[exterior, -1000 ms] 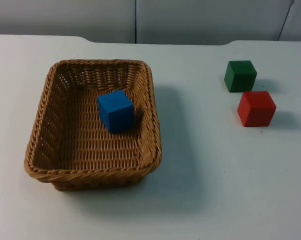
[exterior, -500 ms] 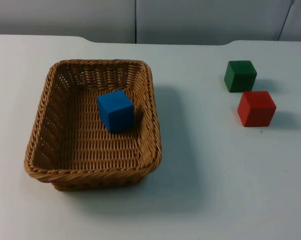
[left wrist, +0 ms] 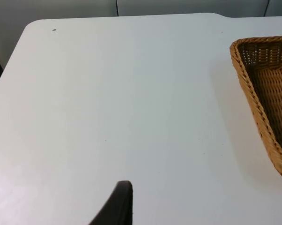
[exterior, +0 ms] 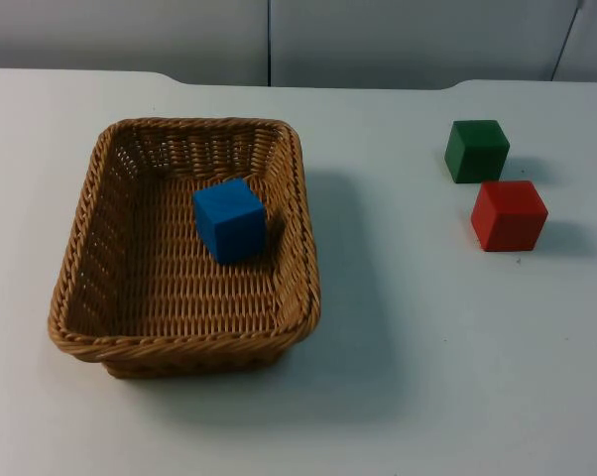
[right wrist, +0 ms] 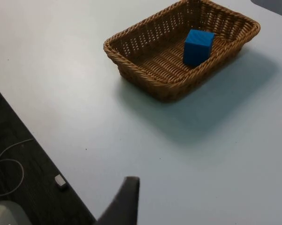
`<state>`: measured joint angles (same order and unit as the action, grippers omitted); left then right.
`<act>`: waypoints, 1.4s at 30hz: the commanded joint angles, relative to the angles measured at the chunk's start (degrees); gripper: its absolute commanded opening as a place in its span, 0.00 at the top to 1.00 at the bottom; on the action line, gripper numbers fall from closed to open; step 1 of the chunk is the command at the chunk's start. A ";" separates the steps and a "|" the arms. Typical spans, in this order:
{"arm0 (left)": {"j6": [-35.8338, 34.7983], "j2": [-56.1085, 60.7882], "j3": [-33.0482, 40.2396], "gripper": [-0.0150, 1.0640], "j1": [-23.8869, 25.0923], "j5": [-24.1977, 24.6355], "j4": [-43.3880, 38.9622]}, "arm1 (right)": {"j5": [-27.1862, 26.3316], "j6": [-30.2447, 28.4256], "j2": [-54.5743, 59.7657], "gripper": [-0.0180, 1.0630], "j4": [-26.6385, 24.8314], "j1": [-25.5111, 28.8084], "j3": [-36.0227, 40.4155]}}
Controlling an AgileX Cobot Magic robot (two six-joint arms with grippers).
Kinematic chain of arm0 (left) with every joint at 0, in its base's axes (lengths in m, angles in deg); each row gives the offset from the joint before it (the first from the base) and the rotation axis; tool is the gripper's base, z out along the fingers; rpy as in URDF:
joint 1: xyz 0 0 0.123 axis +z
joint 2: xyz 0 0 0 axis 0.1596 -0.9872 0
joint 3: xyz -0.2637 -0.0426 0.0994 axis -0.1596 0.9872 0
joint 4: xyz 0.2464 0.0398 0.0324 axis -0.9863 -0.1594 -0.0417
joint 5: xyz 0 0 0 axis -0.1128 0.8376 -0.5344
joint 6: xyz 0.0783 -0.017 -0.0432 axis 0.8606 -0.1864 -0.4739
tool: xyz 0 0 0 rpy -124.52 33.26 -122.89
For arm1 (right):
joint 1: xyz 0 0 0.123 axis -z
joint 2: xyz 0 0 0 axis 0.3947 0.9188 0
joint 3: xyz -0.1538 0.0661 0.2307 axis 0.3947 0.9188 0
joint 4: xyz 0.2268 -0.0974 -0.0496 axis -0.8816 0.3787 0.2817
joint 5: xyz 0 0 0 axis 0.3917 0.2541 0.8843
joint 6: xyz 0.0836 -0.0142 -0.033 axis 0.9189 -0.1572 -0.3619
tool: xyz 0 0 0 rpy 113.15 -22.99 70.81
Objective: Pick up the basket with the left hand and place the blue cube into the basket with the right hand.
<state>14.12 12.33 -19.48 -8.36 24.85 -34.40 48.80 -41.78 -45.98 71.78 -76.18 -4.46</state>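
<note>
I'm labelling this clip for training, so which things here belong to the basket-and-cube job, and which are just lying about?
Part of the job:
- wicker basket, standing on the white table
- blue cube, already lying inside the basket
- left gripper, off to the basket's side, waiting
- right gripper, back from the basket, waiting

Lying about:
- green cube
- red cube, just in front of the green one
</note>
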 commanded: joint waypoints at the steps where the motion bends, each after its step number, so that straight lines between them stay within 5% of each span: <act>1: 0.00 0.28 0.18 0.09 0.19 -0.07 -0.06 | -0.73 -0.36 -0.26 0.07 -0.12 -0.19 0.26; 2: 0.00 0.28 0.18 0.09 0.19 -0.07 -0.06 | -0.73 -0.36 -0.26 0.01 -0.12 -0.19 0.26; 26: 0.00 0.28 0.18 0.09 0.19 -0.07 -0.06 | -0.84 -0.36 -0.26 0.01 -0.01 2.46 0.26; 42: 0.00 0.28 0.18 0.09 0.19 -0.07 -0.06 | -0.84 -0.36 -0.26 0.01 -0.01 35.87 0.26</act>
<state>14.12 12.33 -19.48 -8.36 24.85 -34.40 48.80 -41.78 -45.98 71.78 -45.32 -4.46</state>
